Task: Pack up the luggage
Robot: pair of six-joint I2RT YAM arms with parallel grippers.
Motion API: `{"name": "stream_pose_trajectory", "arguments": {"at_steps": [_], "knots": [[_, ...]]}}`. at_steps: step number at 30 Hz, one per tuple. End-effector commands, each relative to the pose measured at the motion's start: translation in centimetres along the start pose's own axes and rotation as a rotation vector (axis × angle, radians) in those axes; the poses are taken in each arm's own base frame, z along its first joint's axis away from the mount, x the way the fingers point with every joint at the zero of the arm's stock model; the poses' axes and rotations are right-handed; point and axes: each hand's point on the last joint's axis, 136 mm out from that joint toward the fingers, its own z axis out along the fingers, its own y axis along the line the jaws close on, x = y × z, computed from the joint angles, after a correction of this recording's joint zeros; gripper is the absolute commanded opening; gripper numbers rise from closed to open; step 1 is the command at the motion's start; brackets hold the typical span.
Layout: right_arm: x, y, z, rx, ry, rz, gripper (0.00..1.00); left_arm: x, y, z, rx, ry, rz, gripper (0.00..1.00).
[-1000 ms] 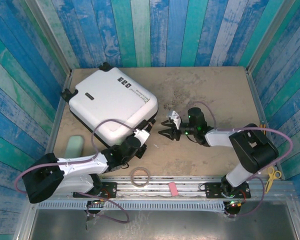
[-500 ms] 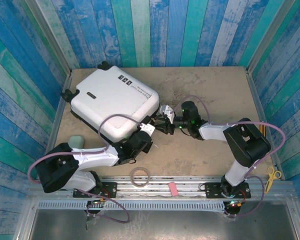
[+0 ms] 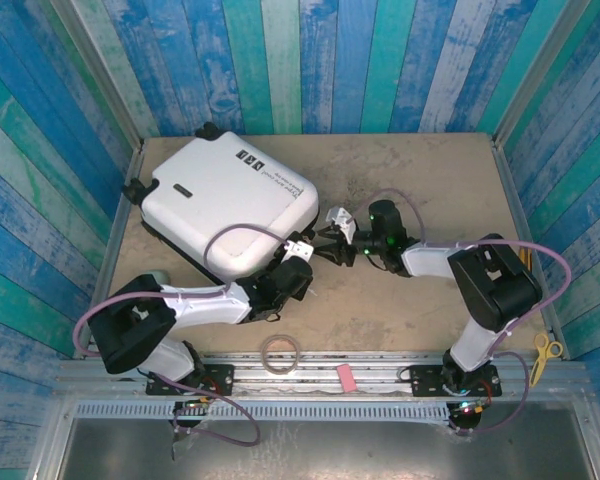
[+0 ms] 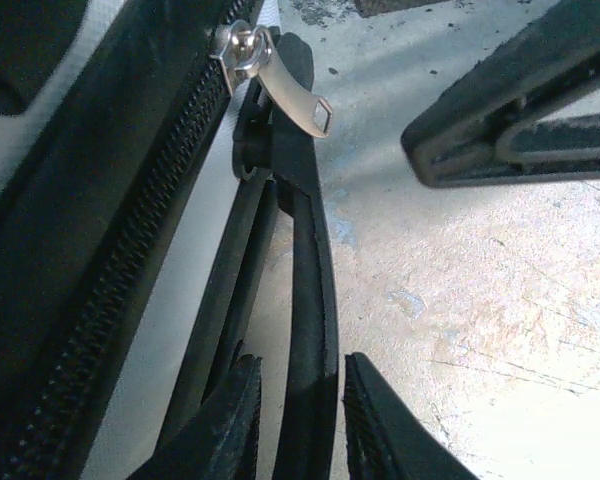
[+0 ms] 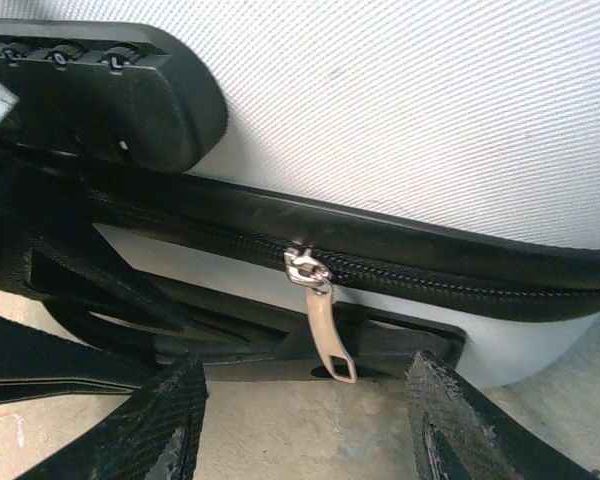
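Small white hard-shell suitcase lies flat and closed on the left rear of the scuffed sandy table, its near corner at both claws.

Shell: matte white with a fine woven-look grain. It is ringed by a black fabric zipper band with coil teeth.

Silver metal zipper pull: flat tab with a square eyelet, hanging free (also seen at).

Black plastic combination lock: rounded block, dial digits unreadable.

Black label marks and a line of print on the lid: too small to read.

Left claw: parted narrowly astride a curved black strip at the case edge. Cannot tell whether the pads press it.

Right claw: rough-textured black fingers, moderately wide, holding nothing.
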Motion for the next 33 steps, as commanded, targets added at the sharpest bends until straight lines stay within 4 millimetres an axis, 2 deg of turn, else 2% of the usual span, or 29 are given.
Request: {"name": "stream_pose_trajectory", "arguments": {"at_steps": [1,5,8,12,20,27,33], "knots": [[-0.3,-0.7,-0.5,0.011,-0.004,0.026,0.55,8.3,-0.1,0.6,0.027,0.270,0.022,0.32],[-0.7,-1.0,-1.0,0.017,-0.015,0.036,0.55,9.2,0.2,0.9,0.013,0.290,0.003,0.35],[-0.7,-0.9,-0.9,0.006,-0.016,0.036,0.56,9.8,0.3,1.0,0.007,0.295,0.000,0.29],[-0.5,-0.9,-0.9,0.004,-0.012,0.038,0.56,10.3,0.3,1.2,0.013,0.303,-0.002,0.27],[-0.2,-0.8,-0.8,-0.005,-0.008,0.048,0.56,11.9,-0.1,1.9,0.009,0.367,0.019,0.00],[0.3,-1.0,-0.1,-0.008,-0.012,0.033,0.56,9.7,0.4,0.5,0.038,0.248,-0.030,0.00],[0.1,-0.7,1.5,-0.026,0.026,-0.012,0.55,8.3,0.7,-0.7,0.060,0.173,-0.059,0.00]]}}
